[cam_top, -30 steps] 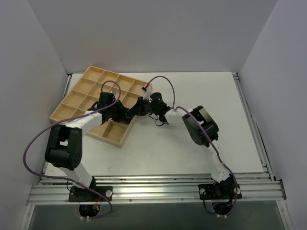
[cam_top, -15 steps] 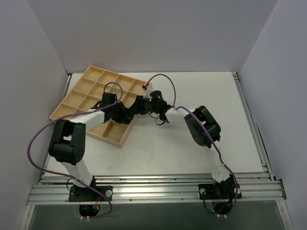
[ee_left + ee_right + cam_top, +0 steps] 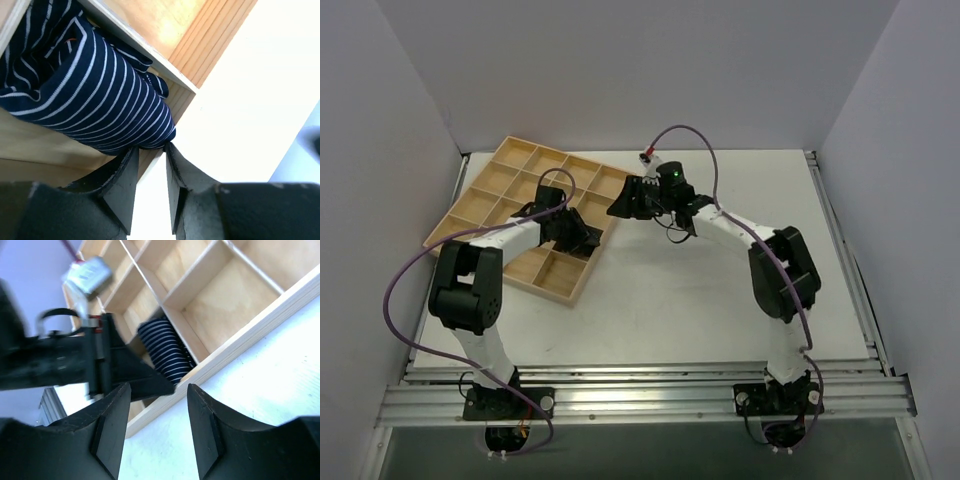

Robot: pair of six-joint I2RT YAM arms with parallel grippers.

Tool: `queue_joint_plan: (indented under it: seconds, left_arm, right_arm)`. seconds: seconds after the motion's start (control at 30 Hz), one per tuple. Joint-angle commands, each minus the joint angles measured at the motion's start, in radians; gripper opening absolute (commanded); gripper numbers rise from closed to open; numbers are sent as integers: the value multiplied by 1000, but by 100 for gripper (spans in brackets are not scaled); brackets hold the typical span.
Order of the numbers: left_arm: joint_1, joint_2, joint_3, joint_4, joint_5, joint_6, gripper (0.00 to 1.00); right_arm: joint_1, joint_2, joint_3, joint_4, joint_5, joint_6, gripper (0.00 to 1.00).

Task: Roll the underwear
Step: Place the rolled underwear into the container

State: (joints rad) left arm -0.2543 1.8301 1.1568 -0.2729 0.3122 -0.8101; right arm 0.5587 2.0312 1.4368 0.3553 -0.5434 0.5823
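Note:
The underwear [image 3: 100, 95] is a roll of navy cloth with thin white stripes, lying in a cell on the right edge of the wooden tray [image 3: 485, 190]. In the right wrist view the underwear [image 3: 162, 347] sits just inside the tray rim [image 3: 240, 340]. My left gripper [image 3: 152, 146] has its tips against the roll's lower end, jaws a narrow gap apart, with only tray wall and table showing between them. In the top view the left gripper [image 3: 582, 237] covers most of the roll. My right gripper [image 3: 620, 205] hangs apart to the right of the tray, its jaws [image 3: 157, 388] wide open and empty.
Several other tray cells [image 3: 225, 295] stand empty. White table [image 3: 720, 290] stretches to the right and front of the tray. A purple cable [image 3: 690, 140] loops above the right wrist. Grey walls close in the left, back and right.
My right gripper has opened wide and pulled back up and to the right, away from the tray cell. The left gripper stayed at the roll and its jaws eased apart slightly.

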Motion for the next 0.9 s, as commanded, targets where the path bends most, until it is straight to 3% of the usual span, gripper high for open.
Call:
queue_joint_plan:
  seconds: [0.0,0.4,0.87]
  left_arm:
    - [-2,52,24,-66,-47,-6,38]
    - [-13,-83,113,-196,8,-46,51]
    - [-45,-189,225,-252,-9,-20,56]
  right_arm:
    - [-16,-188,34,-120,19,-71,45]
    - [-49,-512,4,-475,51,-179,48]
    - [-88,-675,5,-708,103,-214,48]
